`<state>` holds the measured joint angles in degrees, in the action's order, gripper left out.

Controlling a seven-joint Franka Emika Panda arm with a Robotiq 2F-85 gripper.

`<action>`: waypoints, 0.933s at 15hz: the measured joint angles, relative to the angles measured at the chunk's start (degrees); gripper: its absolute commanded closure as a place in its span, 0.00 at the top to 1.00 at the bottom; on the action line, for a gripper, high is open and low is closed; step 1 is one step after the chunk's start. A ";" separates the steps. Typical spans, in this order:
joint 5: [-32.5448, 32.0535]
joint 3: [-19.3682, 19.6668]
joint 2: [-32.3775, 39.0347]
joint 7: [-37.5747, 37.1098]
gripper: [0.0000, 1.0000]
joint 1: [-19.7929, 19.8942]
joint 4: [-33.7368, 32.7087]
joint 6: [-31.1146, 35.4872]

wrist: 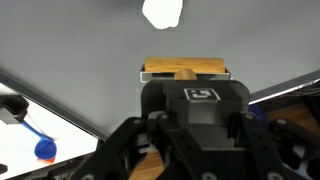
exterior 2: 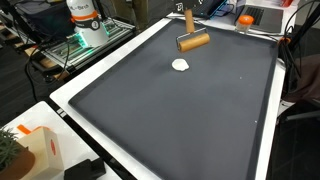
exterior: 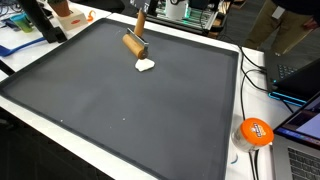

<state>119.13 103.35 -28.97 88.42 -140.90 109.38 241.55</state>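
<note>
Grip first: your gripper [wrist: 188, 118] is partly closed on the handle of the wooden tool [wrist: 185, 70]. That hold leaves the round roller head hanging crosswise, well above the dark surface [exterior: 120, 110], probably so its long side faces forward. The head does not touch the surface. In the wrist view the white lump [wrist: 162, 12] lies on the surface at 11 o'clock from the head, near it but apart.

Light-brown wooden roller tool [exterior: 135, 43] looking smooth, bare; large dark-grey table mat [exterior: 120, 105] appearing matt; small white lump [exterior: 145, 66] looking smooth.
</note>
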 measured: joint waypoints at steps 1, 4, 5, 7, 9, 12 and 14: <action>0.56 -0.11 0.97 -0.65 0.47 -0.01 0.33 0.00; 0.84 -0.12 1.77 -1.26 0.22 -0.01 0.63 -0.17; 0.23 -0.06 1.80 -2.81 0.22 0.03 0.91 0.29; 0.25 1.44 3.26 -7.07 0.22 0.12 3.31 0.32; 0.66 3.40 5.26 -11.73 0.22 0.15 7.17 0.27; 1.09 4.51 6.52 -19.58 0.22 0.20 11.04 -0.04; 0.85 3.47 6.35 -24.83 0.22 0.19 11.44 -0.05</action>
<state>119.98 106.82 -22.63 63.59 -140.71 120.83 241.50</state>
